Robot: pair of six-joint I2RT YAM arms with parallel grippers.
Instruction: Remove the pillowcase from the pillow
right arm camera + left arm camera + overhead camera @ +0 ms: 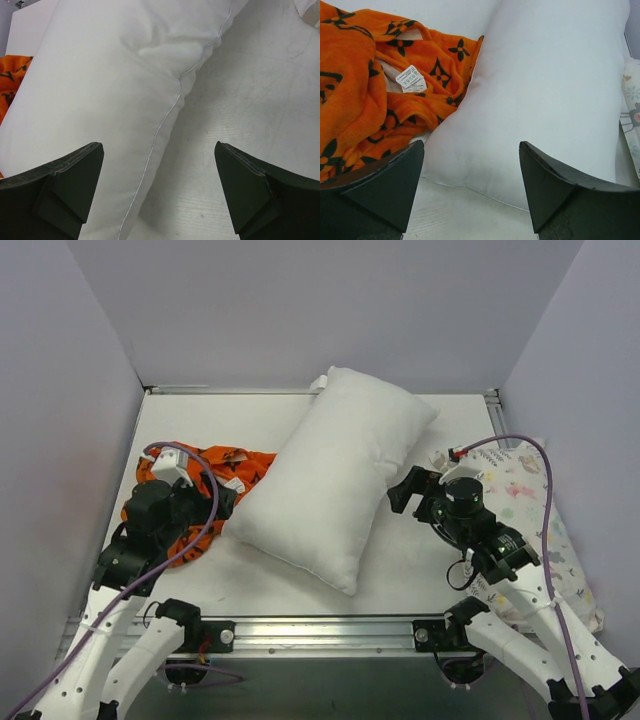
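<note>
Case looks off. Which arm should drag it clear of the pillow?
Left, probably. Its open left gripper sits right by the pillowcase, which lies against the pillow on its left side. The right gripper, also open, is across the pillow from it.

Animal-print pillow (515, 490) lying at right edge of white table (420, 560).

The bare white pillow (340, 480) lies diagonally on the desk (210, 420), with the crumpled orange pillowcase (235, 468) at its left edge beneath the left tool (220, 503), and the right tool (400, 490) near its right side.
</note>
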